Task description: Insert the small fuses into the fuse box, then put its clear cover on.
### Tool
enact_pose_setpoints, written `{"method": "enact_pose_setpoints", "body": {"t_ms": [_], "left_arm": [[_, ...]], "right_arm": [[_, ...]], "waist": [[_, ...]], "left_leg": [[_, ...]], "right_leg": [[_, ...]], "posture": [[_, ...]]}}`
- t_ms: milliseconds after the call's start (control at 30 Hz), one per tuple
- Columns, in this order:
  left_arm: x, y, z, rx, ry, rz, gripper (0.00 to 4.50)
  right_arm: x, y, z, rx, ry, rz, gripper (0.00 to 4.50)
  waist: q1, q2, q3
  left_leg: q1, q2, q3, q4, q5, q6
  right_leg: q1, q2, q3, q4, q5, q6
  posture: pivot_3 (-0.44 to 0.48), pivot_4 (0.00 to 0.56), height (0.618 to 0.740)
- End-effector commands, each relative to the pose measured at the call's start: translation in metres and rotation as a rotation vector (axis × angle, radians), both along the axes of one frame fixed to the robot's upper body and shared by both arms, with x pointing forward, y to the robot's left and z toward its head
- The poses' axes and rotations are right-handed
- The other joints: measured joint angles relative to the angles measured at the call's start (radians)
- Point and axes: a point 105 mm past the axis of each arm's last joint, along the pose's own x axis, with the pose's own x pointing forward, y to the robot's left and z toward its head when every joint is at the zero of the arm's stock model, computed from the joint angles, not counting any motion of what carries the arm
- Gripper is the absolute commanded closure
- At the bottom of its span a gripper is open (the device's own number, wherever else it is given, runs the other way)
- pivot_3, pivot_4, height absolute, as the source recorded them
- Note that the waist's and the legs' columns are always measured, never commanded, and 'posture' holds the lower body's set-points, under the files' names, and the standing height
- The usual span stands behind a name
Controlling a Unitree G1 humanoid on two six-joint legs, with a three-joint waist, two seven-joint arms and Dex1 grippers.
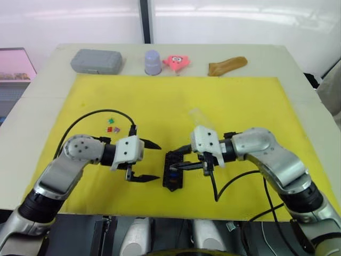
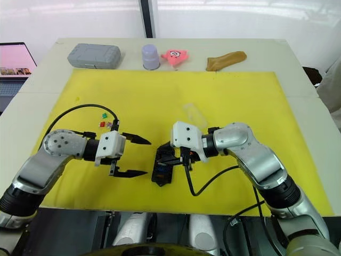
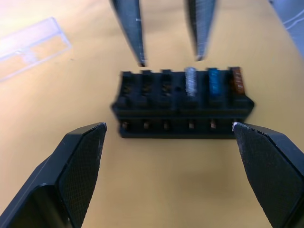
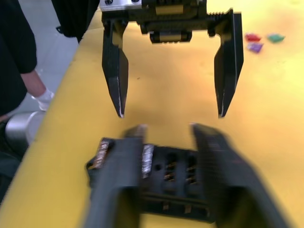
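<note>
A: Where does it stand?

B: The fuse box, a black ribbed plastic block with rows of slots, lies on the yellow mat between the two arms. Three slots at one end hold fuses, a grey, a blue and a brownish one; the other three are empty. The left pincer hangs just beside the box with its fingers spread wide, holding nothing. The right pincer is right over the box, fingers a narrow gap apart; I can't tell whether a fuse sits between them.

A: And the loose ones?

B: The remaining small fuses, red, green and purple, lie in a little cluster on the mat behind the left arm, well apart from the box. The clear cover, a thin transparent tray, lies on the mat beyond the right pincer.

A: What worries you?

B: The box looks light and hard on a smooth mat. I'd judge that a downward push slightly off a slot would tip or skate it, since nothing grips it. The fuses are tiny and slick, and could twist in ridged fingertips and jam askew. The left arm's cable loops close to the cluster and might sweep it.
</note>
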Motion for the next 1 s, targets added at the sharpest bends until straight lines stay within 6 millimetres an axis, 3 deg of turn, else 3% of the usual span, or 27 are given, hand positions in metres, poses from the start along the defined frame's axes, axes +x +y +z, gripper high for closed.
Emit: {"method": "enact_pose_setpoints", "body": {"t_ms": [33,367,1000], "left_arm": [[-0.004,0.001,0.01,-0.008,-0.039,-0.027,0.0],[-0.001,-0.001,0.009,0.003,-0.042,-0.034,0.0],[0.005,-0.003,0.013,0.002,-0.056,-0.023,0.0]], "right_arm": [[-0.005,0.005,0.01,0.055,-0.044,0.014,4.45],[-0.001,0.002,-0.012,-0.006,-0.028,-0.027,4.45],[-0.005,0.002,-0.024,-0.044,-0.018,-0.038,4.45]], "waist": [[0.001,0.0,0.0],[0.001,0.0,0.0],[0.001,0.0,0.0]], "left_leg": [[0.0,0.0,0.0,0.0,0.0,0.0],[0.0,0.0,0.0,0.0,0.0,0.0],[0.0,0.0,0.0,0.001,0.0,0.001]], "right_leg": [[0.0,0.0,0.0,0.0,0.0,0.0],[0.0,0.0,0.0,0.0,0.0,0.0],[0.001,0.0,0.0,0.0,0.0,0.0]], "posture": [[0.0,0.15,0.74],[0.0,0.15,0.74],[0.0,0.15,0.74]]}}
